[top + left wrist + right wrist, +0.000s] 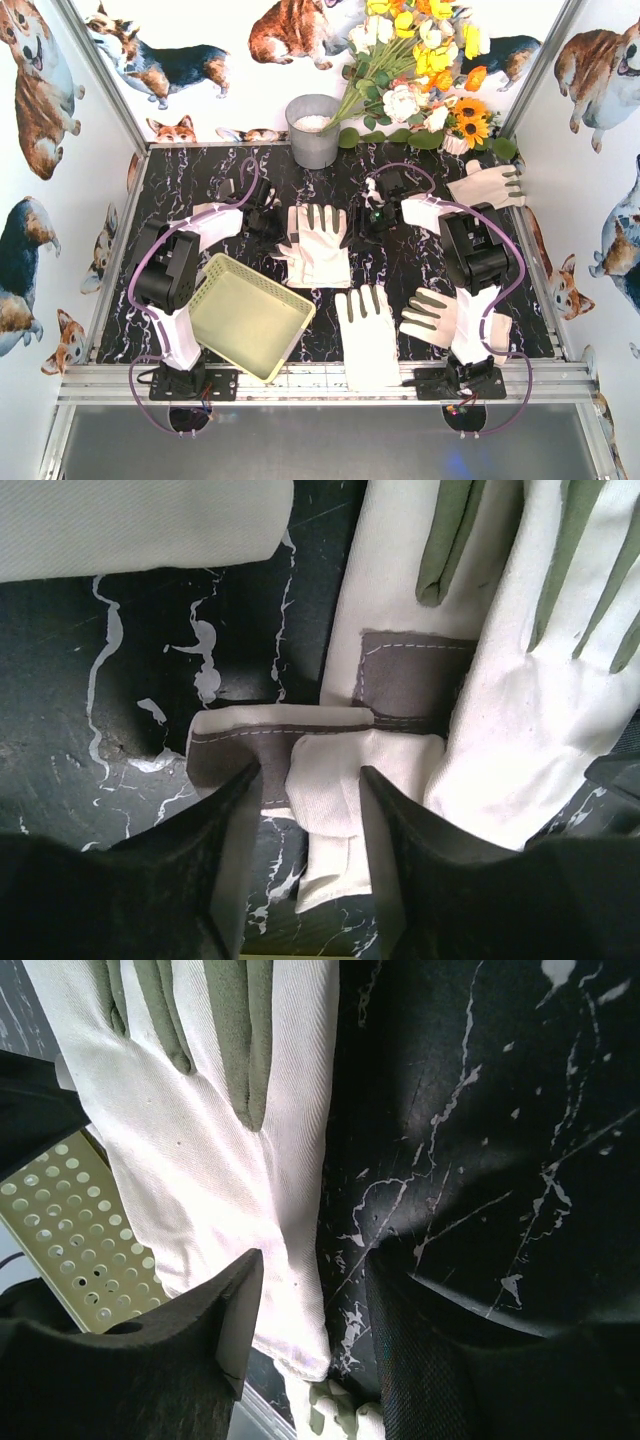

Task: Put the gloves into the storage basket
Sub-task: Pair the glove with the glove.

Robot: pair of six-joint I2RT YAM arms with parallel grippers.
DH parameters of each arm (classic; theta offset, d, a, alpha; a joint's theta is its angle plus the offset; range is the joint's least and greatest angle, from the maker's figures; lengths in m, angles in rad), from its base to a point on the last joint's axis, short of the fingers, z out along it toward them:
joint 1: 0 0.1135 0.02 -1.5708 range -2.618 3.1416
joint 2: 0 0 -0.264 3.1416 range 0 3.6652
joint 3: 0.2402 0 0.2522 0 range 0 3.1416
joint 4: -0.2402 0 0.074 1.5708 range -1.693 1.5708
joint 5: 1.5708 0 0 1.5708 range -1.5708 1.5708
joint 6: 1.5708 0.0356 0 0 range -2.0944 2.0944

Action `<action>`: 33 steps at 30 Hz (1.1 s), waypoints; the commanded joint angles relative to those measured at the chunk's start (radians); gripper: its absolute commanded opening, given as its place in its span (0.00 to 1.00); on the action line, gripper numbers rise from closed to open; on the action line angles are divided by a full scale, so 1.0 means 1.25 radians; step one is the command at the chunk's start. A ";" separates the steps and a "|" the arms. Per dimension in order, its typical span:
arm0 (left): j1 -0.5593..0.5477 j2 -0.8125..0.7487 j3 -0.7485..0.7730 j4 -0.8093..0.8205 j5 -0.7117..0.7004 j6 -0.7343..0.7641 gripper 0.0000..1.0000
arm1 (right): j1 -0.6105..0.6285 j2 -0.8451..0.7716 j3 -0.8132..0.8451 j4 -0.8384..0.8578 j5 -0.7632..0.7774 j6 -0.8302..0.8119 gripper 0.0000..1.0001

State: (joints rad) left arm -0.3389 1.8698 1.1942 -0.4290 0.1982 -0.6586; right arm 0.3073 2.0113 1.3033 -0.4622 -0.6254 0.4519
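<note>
Sitting tilted at the near left, the storage basket [250, 315] has the gloves [318, 240] spread outside it on the black table [180, 170]. The left gripper [310, 772] straddles a folded glove thumb [325, 810], jaws half apart; I cannot tell whether it is pinched. The right gripper [312, 1270] hangs part-open and empty at the edge of a white glove [200, 1160].

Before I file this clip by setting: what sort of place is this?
Probably a staged robot test booth, not a home or workshop: corgi-print wall panels close in a black marbled table, and the left arm and right arm are bolted to an aluminium rail at its near edge.
</note>
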 commanded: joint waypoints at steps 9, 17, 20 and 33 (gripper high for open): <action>0.005 -0.027 -0.016 0.035 0.017 -0.011 0.21 | 0.000 0.030 0.045 0.041 -0.051 0.013 0.35; 0.006 -0.061 -0.014 0.029 -0.008 -0.009 0.00 | 0.000 0.008 0.055 0.031 -0.064 0.003 0.00; 0.006 -0.087 -0.010 0.020 -0.027 -0.008 0.00 | 0.000 -0.032 0.057 0.011 -0.038 -0.012 0.00; 0.031 -0.167 -0.047 -0.040 -0.109 0.030 0.00 | 0.021 -0.074 0.072 0.029 -0.016 0.013 0.00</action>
State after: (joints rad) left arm -0.3359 1.6859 1.1511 -0.4309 0.1280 -0.6685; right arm 0.3229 1.9503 1.3502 -0.4564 -0.6731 0.4603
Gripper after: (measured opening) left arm 0.013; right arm 0.041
